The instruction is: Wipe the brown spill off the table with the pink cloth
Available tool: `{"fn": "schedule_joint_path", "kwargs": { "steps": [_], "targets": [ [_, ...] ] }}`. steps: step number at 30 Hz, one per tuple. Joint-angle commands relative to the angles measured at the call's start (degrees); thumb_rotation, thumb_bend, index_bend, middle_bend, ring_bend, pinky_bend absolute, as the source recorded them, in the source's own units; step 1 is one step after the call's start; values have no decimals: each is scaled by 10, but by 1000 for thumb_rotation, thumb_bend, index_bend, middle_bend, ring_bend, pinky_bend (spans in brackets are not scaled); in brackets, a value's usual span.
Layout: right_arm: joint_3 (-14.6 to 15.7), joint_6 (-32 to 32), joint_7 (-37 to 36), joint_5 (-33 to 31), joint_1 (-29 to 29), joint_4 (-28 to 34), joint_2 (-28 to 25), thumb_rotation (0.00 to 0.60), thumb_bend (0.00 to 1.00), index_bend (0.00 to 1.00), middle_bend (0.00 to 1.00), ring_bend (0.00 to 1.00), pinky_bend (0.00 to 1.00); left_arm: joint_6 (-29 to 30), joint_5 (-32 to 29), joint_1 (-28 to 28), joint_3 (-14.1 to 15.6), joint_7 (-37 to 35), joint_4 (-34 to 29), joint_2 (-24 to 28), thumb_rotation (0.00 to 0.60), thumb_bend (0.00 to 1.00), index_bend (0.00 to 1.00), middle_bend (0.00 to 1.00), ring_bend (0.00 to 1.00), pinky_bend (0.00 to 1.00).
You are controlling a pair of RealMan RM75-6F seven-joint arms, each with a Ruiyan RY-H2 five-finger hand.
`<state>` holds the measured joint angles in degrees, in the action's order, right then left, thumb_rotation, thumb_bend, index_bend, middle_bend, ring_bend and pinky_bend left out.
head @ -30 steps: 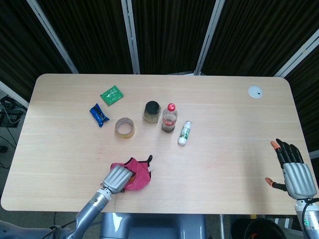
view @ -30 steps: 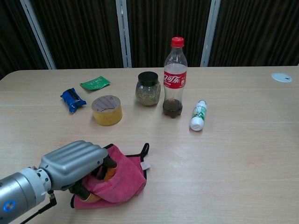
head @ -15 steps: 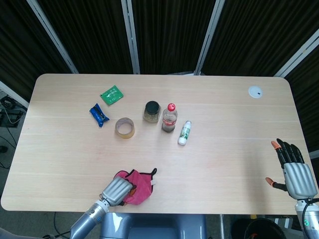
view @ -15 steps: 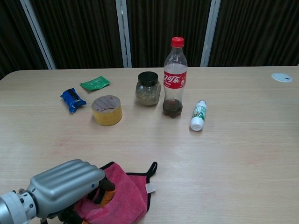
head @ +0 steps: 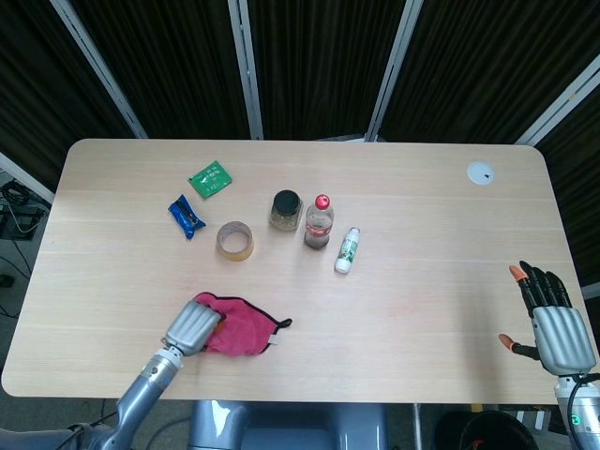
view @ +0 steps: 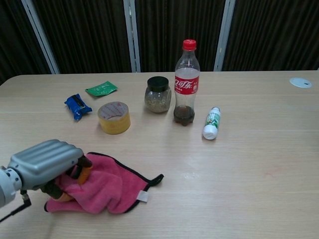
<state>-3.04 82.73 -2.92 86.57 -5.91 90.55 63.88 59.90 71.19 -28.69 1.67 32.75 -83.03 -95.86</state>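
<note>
Left hand (view: pixel 47 167) is clamping the pink cloth (view: pixel 107 181) by its bunched left edge; looks soft, light, floppy. Right hand (head: pixel 553 323) is idling, fingers spread.

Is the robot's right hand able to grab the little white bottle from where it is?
Probably yes, with a long reach. The right hand is open at the table's near right edge, and the small white bottle lies toward the middle. Only bare table lies between them, so nothing blocks it.
</note>
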Motion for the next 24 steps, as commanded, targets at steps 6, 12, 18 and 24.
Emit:
{"fn": "schedule_joint_path", "kwargs": {
  "steps": [6,12,18,24],
  "targets": [
    [0,0,5,0,0,3,1,600,14,0,0,0,31,0,-15,2,-16,-19,27,33,600,576,821,590,510,574],
    [0,0,8,0,0,3,1,600,14,0,0,0,30,1,-8,3,-18,-37,19,37,600,577,821,591,510,574],
    [0,1,7,-1,1,3,1,600,14,0,0,0,31,2,10,0,-13,-41,-6,24,600,577,821,591,510,572],
    [-1,1,6,-2,0,3,1,600,14,0,0,0,30,-1,18,-4,-4,-13,-44,-18,600,576,820,590,510,572]
  ]
}}
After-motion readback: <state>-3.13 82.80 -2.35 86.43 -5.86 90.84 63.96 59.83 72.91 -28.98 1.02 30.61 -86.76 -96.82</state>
